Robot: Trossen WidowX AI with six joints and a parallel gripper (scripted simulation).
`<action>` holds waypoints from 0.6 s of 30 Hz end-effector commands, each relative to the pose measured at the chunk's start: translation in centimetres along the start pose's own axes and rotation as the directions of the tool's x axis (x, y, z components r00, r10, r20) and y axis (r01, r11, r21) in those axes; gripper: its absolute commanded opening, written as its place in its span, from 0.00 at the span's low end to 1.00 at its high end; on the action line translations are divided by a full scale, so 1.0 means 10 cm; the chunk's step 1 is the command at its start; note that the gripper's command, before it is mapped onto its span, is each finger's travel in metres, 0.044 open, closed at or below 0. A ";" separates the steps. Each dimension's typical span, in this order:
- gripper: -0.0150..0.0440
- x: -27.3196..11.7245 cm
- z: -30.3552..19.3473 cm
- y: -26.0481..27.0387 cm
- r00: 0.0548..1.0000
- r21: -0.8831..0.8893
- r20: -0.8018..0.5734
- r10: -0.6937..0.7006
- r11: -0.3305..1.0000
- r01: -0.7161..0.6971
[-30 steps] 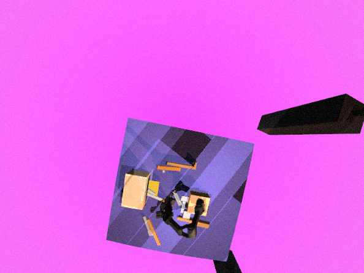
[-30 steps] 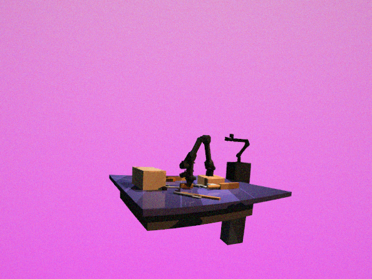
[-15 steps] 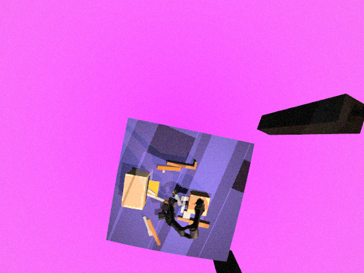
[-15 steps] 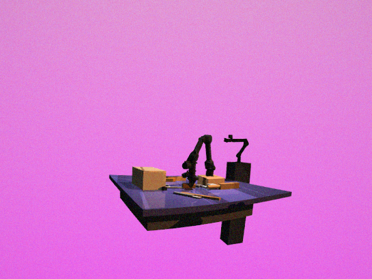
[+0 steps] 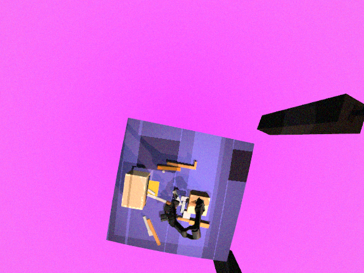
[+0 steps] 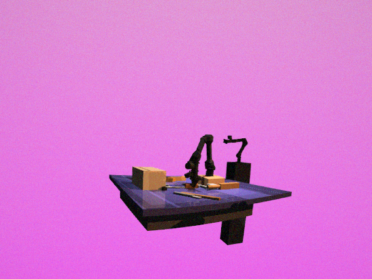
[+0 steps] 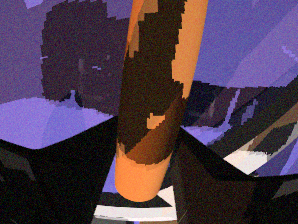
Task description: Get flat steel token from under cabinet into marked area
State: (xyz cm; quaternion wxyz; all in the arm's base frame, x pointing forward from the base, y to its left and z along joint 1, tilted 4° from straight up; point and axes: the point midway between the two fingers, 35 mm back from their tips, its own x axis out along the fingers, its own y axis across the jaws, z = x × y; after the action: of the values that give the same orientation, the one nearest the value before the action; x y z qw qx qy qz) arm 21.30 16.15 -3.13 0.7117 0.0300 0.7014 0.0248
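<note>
Clamping an orange handle [image 7: 137, 177], the end effector [image 5: 175, 203] [image 6: 193, 184] [image 7: 145, 127] (black) shows it rounded, partly shadowed.

Robotics lab setup, jointed black arm [image 5: 184, 231] [image 6: 209, 153] on blue table [image 5: 202, 153] [image 6: 263, 192], second arm on pedestal [image 6: 247, 167]

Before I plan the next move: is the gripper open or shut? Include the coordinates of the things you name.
Shut on an orange handle [image 7: 137, 180]; the wrist view shows it between the gripper's fingers.

top: high overhead, far | exterior: distant, side-on | wrist: close, perhaps tableward
</note>
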 end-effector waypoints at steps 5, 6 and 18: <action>0.25 0.01 -0.15 0.00 1.000 0.001 -0.003 -0.004 1.000 0.004; 0.25 0.01 -0.16 0.00 1.000 0.001 -0.003 -0.004 1.000 0.004; 0.25 -0.02 -0.13 -0.06 1.000 0.001 -0.003 -0.003 1.000 0.003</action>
State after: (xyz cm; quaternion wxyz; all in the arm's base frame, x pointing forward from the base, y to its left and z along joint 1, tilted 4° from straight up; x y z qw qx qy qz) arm 19.91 15.99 -3.16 0.7073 0.0311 0.7058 0.0249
